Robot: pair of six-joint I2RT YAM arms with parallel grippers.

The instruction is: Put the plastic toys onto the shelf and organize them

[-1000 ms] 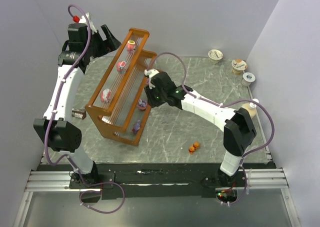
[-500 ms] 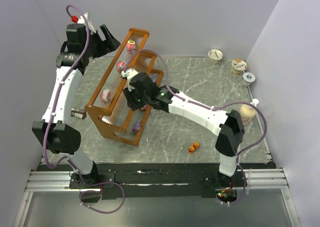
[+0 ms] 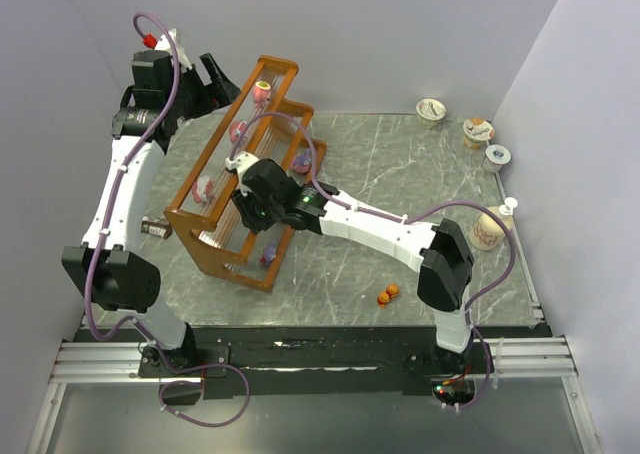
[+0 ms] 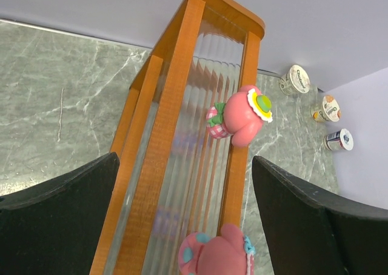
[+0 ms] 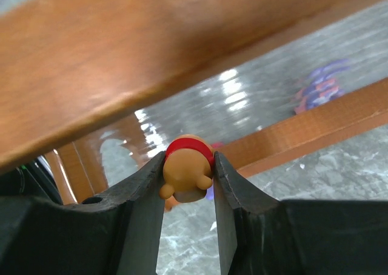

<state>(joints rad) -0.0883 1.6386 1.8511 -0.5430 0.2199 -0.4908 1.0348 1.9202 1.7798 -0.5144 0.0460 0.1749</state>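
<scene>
Grip is shown most plainly in the right wrist view: the right gripper [image 5: 187, 163] has its fingers clamped on the flanks of a small orange toy [image 5: 183, 177] with a red band, carried close under a rail of the shelf [image 5: 121, 57]; which tier is aimed at cannot be told. The toy is judged light, hard and smooth, so it could pivot or slip. A hold across its rounded body is best kept, and it should be set down gently lest it tip on the ribbed tier. The left gripper [image 4: 185, 161] is spread wide, with nothing held, at eleven o'clock of the shelf. Pink toys [image 4: 239, 114] are seen on the top tier, purple toys [image 3: 268, 256] lower down. Loose orange toys [image 3: 388, 294] lie on the table [image 3: 420, 184] at four o'clock of the shelf.
</scene>
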